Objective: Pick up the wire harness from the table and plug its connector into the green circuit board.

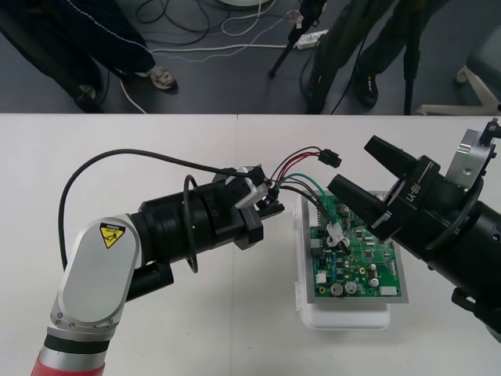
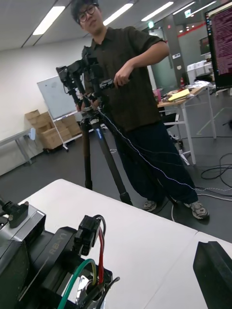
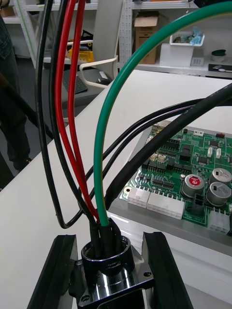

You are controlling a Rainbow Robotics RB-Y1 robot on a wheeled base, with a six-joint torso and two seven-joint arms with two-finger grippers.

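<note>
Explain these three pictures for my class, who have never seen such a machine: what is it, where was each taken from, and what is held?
It is a two-armed robot at a light table. The wide picture looks down from above; the other two come from cameras on its wrists. On the table lies a green circuit board on a white base. The left gripper is closed on the round metal socket of a wire harness with red, black and green wires. Its small black plug is not in the board; it stands free beside the open right gripper.
</note>
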